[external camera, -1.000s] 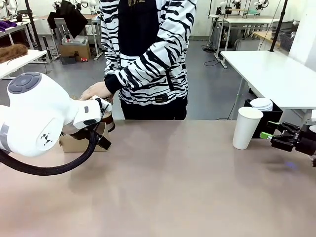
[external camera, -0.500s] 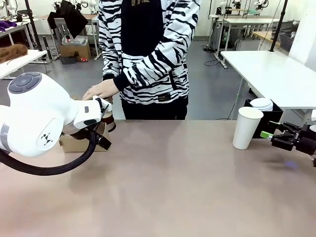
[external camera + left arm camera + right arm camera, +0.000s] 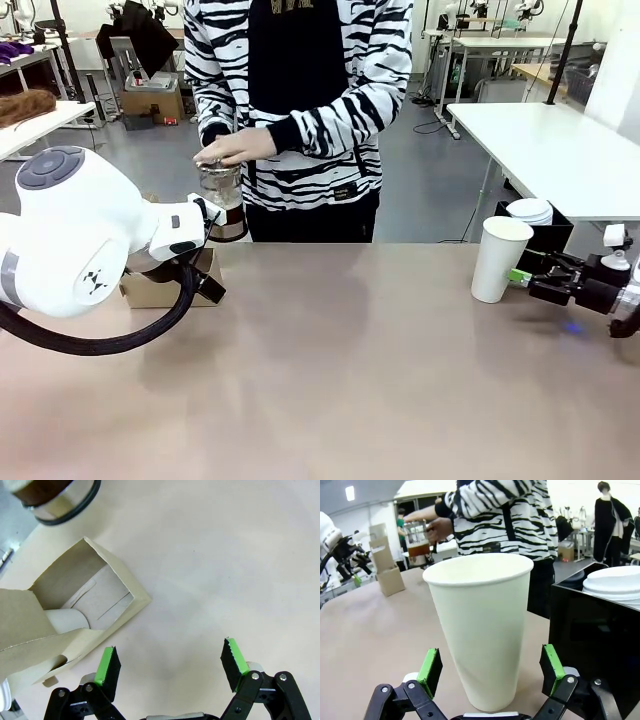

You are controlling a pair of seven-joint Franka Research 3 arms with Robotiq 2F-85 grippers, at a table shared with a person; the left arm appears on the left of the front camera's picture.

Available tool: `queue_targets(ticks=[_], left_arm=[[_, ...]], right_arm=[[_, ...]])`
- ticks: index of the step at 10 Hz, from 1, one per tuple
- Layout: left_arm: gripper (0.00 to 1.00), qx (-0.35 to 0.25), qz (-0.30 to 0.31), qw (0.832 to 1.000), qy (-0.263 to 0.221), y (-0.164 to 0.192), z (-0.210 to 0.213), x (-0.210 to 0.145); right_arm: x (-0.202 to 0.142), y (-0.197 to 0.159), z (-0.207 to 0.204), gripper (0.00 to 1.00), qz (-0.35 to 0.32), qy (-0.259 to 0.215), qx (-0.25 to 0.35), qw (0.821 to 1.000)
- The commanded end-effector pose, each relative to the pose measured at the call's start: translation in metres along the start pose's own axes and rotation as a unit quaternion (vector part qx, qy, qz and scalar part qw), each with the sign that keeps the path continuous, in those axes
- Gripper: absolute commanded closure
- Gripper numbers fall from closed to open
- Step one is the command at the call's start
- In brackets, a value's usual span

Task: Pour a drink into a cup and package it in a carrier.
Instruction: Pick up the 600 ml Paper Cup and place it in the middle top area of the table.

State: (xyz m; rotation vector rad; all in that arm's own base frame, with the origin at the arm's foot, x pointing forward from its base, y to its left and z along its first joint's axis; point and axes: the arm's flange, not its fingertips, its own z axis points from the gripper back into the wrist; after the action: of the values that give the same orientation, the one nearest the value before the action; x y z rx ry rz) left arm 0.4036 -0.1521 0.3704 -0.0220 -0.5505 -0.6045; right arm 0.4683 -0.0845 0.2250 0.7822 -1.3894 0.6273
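Observation:
A person's hand holds the glass carafe (image 3: 222, 195) of dark drink above the table's far left edge; its base (image 3: 55, 500) shows in the left wrist view. The brown cardboard carrier (image 3: 160, 288) stands below it, partly behind my left arm. My left gripper (image 3: 170, 667) hangs open over bare table beside the carrier (image 3: 75, 615). The white paper cup (image 3: 498, 258) stands unlidded at the right. My right gripper (image 3: 530, 277) is open, level with the cup's lower half. In the right wrist view the cup (image 3: 482, 625) stands between the spread fingers (image 3: 431, 666), not gripped.
A black box (image 3: 545, 240) holding white lids (image 3: 529, 210) stands just behind and right of the cup, close to my right gripper. The person stands at the far edge, centre-left. The tan tabletop (image 3: 350, 380) spreads wide between the arms.
The person has lifted the carafe up from beside the carrier. My right gripper has moved left, closer to the cup. The left arm has not moved.

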Motion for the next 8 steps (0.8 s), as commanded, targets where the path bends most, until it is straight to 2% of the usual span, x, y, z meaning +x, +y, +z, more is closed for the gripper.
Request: queue_targets(ticks=[1,8], left_arm=[[0.00,-0.001,0.001,1.000,-0.001,0.000,0.000,0.000],[0.00,-0.001,0.001,1.000,-0.001,0.000,0.000,0.000]], right_arm=[[0.000,-0.005,-0.016,0.00,-0.002,0.004,-0.015,1.000],[-0.010,-0.010,-0.056,0.00,-0.009,0.000,-0.022,1.000]])
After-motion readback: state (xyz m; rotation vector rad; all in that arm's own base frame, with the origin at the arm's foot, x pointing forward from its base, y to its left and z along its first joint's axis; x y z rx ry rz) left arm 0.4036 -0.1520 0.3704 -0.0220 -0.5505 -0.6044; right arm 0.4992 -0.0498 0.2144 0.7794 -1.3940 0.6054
